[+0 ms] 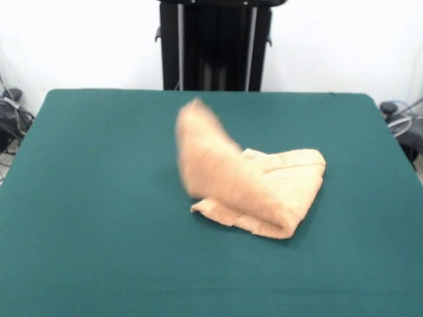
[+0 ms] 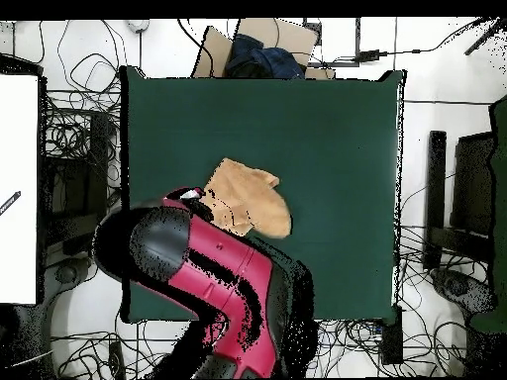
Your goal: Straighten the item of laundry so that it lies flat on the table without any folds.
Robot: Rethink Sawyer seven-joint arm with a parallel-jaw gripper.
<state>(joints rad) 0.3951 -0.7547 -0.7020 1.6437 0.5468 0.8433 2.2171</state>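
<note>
Your towel (image 1: 254, 188) lies bunched near the middle of the green worktop (image 1: 99, 198), folded over on itself, with a thick rolled fold at its near edge in the front view. From that camera one part of the cloth stands up as a blurred tan flap at the left of the heap; its outline is too smeared to tell whether it is a corner or an edge. No arm shows in the front view at all, only the dark pedestal (image 1: 215, 43) behind the worktop.

Look to the overhead view and you get what the front view lacks: the red and black arm (image 2: 213, 282) reaches in over the worktop's edge and ends right at the towel's (image 2: 253, 203) left side. The hand (image 2: 193, 201) sits there as a small dark shape against the cloth, and you cannot tell whether it is wide, narrow or holding the towel. The arm's bulk covers parts of the worktop's edge beneath it. Cables (image 2: 79, 148) lie tangled on the floor around the worktop.
</note>
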